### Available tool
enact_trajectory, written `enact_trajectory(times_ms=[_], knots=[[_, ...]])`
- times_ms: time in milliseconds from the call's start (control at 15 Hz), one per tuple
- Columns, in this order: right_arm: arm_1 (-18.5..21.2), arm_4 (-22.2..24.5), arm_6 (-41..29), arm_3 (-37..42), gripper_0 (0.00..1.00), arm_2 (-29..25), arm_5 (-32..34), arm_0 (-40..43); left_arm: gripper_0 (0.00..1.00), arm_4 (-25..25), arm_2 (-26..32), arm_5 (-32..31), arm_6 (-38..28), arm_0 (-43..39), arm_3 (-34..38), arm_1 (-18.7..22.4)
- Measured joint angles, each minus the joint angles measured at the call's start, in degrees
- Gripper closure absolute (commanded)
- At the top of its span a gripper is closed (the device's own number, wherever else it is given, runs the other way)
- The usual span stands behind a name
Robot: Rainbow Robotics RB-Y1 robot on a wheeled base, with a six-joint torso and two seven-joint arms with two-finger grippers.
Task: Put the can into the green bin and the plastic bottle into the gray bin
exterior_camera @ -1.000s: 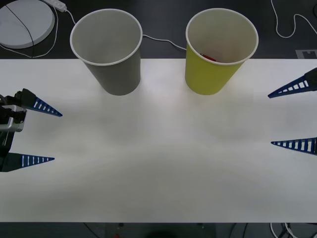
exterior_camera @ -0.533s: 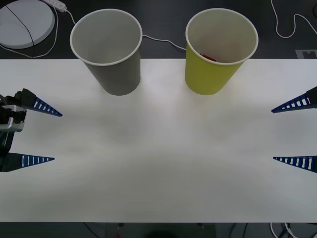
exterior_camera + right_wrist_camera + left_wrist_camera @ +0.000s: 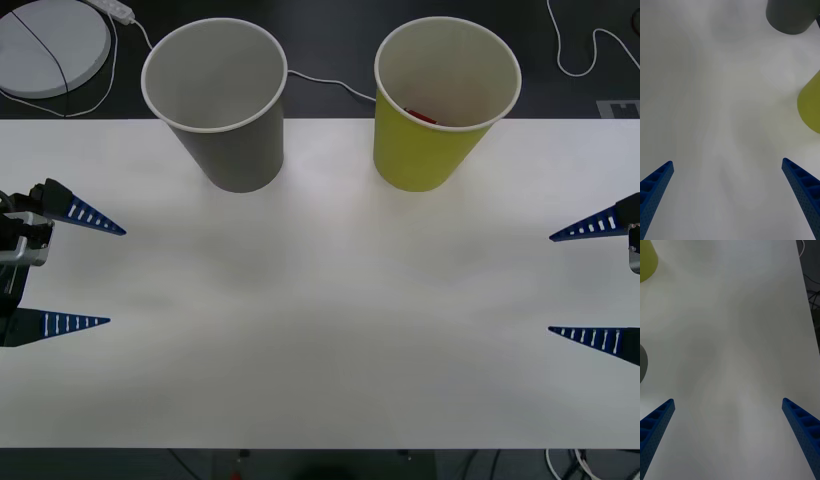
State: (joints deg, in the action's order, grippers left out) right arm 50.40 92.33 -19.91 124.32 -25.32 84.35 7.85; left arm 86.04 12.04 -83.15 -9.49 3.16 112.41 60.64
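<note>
With a sliver of red can (image 3: 421, 117) lying inside the green bin (image 3: 440, 150) beside the gray bin (image 3: 232, 145), left gripper (image 3: 75, 272) and right gripper (image 3: 598, 283) hang spread-fingered and empty at opposite table (image 3: 320, 300) edges, the left apparently parked clear, the right still moving.

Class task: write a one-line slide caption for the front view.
Gray bin and green bin stand on the white table.

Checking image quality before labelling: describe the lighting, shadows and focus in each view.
Front view: even light, the white table bright with faint soft shadows beside the gray paper-cup-shaped bin and the yellow-green paper-cup-shaped bin, all sharp. Right wrist view: mottled soft shadows on the table, both bins blurred. Left wrist view: similar diffuse shading, no glare.
</note>
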Motion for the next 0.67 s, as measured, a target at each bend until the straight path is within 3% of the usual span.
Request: enact_trajectory(times_ms=[667], knots=[[-0.1,-0.2,2.3,-2.7,0.00,0.0,0.1,-0.2,0.00,0.0,0.0,0.0,0.0,0.0,0.0,0.0]])
